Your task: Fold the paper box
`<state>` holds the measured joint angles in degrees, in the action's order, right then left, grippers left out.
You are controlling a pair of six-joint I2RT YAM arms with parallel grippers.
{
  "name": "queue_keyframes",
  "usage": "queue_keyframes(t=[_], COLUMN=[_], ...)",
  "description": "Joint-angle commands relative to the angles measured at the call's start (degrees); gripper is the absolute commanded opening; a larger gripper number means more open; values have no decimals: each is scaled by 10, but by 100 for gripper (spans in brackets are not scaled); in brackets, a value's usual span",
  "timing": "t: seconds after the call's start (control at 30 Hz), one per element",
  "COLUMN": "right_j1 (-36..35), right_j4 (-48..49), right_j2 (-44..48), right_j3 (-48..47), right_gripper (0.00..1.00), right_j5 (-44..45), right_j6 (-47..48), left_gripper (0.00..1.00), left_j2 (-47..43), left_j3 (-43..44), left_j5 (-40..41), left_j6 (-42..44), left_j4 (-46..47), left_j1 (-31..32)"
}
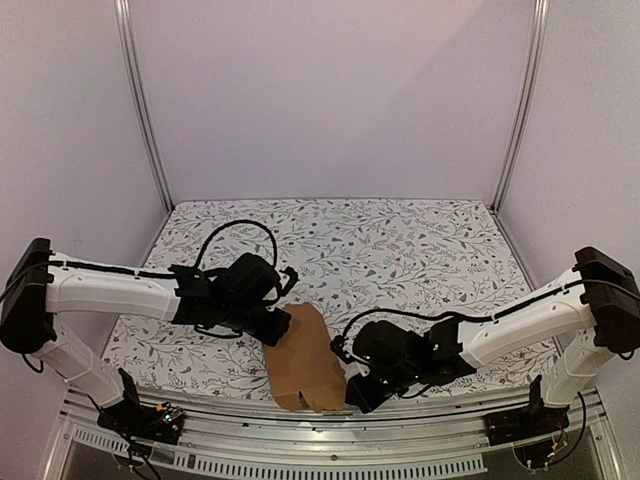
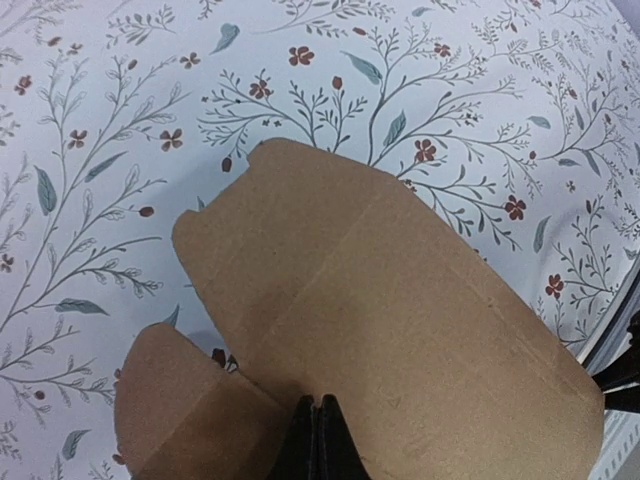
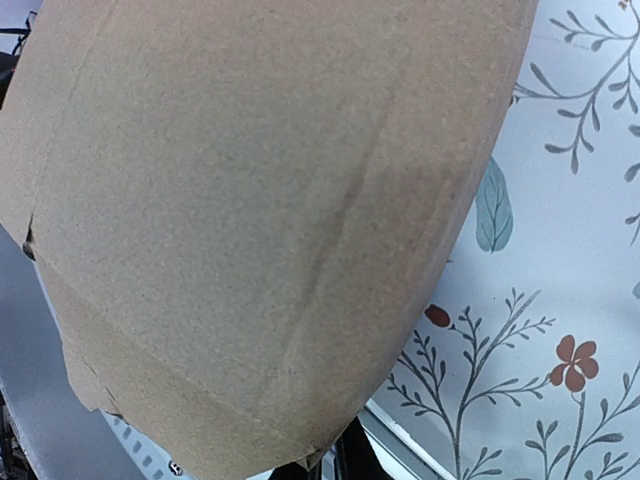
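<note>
The paper box (image 1: 305,360) is a creased brown cardboard sheet, part folded, between the two arms at the table's near edge. My left gripper (image 1: 278,328) is at its upper left edge. In the left wrist view that gripper (image 2: 320,405) is shut, its tips against the cardboard (image 2: 400,300) where the big panel meets a rounded flap (image 2: 180,400). My right gripper (image 1: 352,392) is at the sheet's near right corner. In the right wrist view the cardboard (image 3: 250,200) fills most of the picture and hides most of that gripper (image 3: 335,462), which is shut on its lower edge.
A floral tablecloth (image 1: 400,250) covers the table. A metal rail (image 1: 330,440) runs along the near edge, and the cardboard's near end reaches it. Two slanted frame posts (image 1: 140,100) stand at the back corners in front of plain walls.
</note>
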<state>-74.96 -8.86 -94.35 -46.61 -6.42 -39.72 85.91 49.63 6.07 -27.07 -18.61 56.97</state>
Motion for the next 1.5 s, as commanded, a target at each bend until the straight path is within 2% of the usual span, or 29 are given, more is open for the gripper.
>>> queue_keyframes(t=[0.0, 0.53, 0.93, 1.07, 1.17, 1.27, 1.47], right_j1=[17, 126, 226, 238, 238, 238, 218], right_j4=[23, 83, 77, 39, 18, 14, 13], right_j2=[-13, -87, -122, -100, -63, -22, 54], right_j3=[-25, -96, -131, -125, -112, -85, -39], right_gripper=[7, 7, 8, 13, 21, 28, 36], right_j5=[45, 21, -39, -28, -25, -30, -28], right_j6=[-10, -14, 34, 67, 98, 114, 137], left_gripper=[0, 0, 0, 0, 5, 20, 43], left_j2=[-29, -74, -61, -62, -69, -89, -144], left_j3=[-28, -61, -38, -32, -22, -8, 26], left_j5=[17, 34, 14, -2, 10, 36, 125], left_j6=[-19, -39, -72, -91, -88, -75, -32], left_j4=[-15, -23, 9, 30, 17, -8, -88], left_j1=[-6, -6, -30, -34, -34, -34, -35])
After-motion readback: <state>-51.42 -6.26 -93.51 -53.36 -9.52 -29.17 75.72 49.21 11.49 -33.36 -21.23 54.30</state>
